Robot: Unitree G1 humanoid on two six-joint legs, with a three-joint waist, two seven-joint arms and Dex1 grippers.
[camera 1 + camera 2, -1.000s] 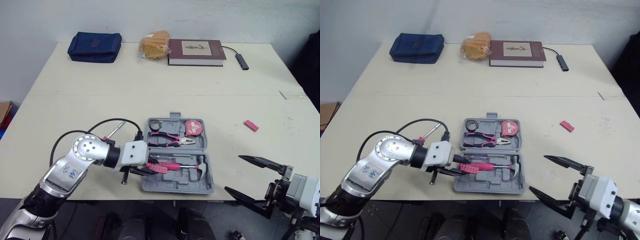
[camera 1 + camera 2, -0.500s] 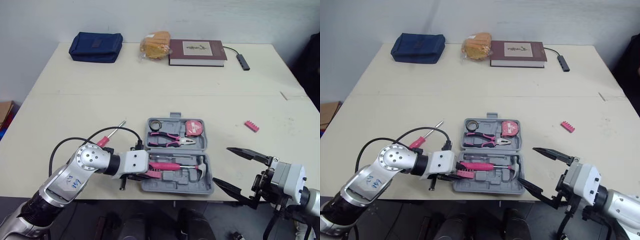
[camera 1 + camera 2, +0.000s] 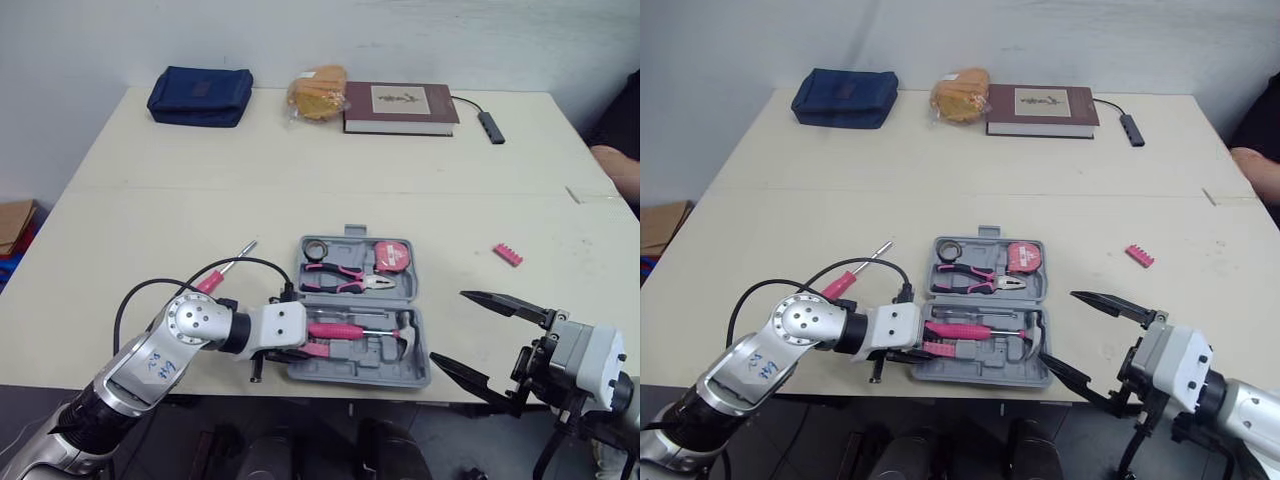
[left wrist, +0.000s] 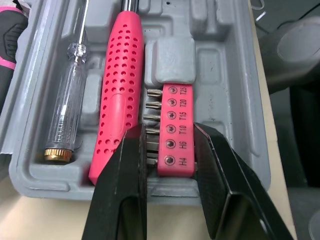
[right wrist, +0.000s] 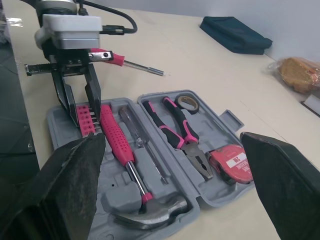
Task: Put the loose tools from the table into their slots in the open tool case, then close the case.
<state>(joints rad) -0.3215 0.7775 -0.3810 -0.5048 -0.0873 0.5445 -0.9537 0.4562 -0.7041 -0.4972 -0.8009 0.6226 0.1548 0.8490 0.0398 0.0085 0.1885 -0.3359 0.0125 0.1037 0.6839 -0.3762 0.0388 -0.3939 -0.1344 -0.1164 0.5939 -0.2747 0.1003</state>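
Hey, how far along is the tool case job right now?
Already in the case: pliers, hammer, tape measure. In hand: the left gripper holds the bit holder down in the case. Left to do: the pink screwdriver and small pink strip lie on the table, and the case needs closing. The right gripper hangs open.

You see a grey tool case [image 3: 350, 371], a pink bit holder [image 4: 176, 131] lettered black, a dotted pink hammer handle [image 4: 117, 100] and a navy pouch [image 3: 200, 95].
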